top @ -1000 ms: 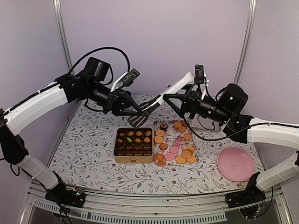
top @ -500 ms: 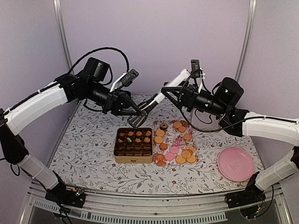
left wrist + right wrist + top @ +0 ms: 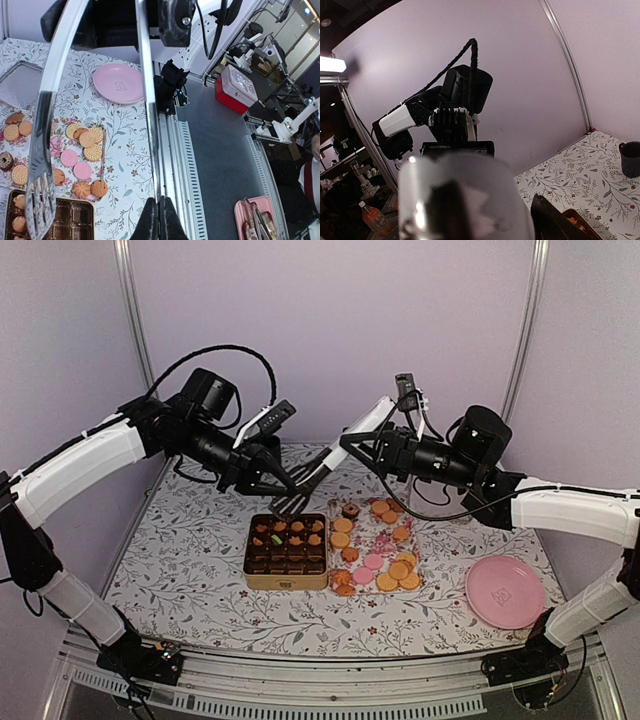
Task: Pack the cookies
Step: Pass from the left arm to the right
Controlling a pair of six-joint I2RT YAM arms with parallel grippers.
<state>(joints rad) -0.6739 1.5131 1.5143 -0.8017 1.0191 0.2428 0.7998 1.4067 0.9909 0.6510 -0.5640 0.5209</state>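
Setting: table (image 3: 180, 560) under a floral cloth, plain lavender walls behind.

Item 1, box (image 3: 285, 583): gold tin with a brown compartment insert, centre of the top view. Its two upper rows hold small orange cookies and one green one; the lower rows show bare brown cells.

Item 2, cookies (image 3: 375, 560): loose batch spread just right of the box. Most are golden-orange, several are pink, and one dark ring-shaped piece lies at the upper end.

Item 3, pink plate (image 3: 505, 590): lower right, well apart from the cookies.

Item 4, tongs (image 3: 292, 502): metal, with a slotted head, hanging in the air just above the box's upper edge.

Item 5, left gripper (image 3: 280, 485): enters from the upper left. Its fingers (image 3: 150, 222) are pinched narrow on the tip of one tong arm.

Item 6, right gripper (image 3: 345, 448): enters from the right and appears clamped on the tongs' handle end. That end fills the lower centre of the right wrist view, shiny and blurred.

Item 7, dark cup (image 3: 631, 159): right edge of the right wrist view, standing on the cloth.
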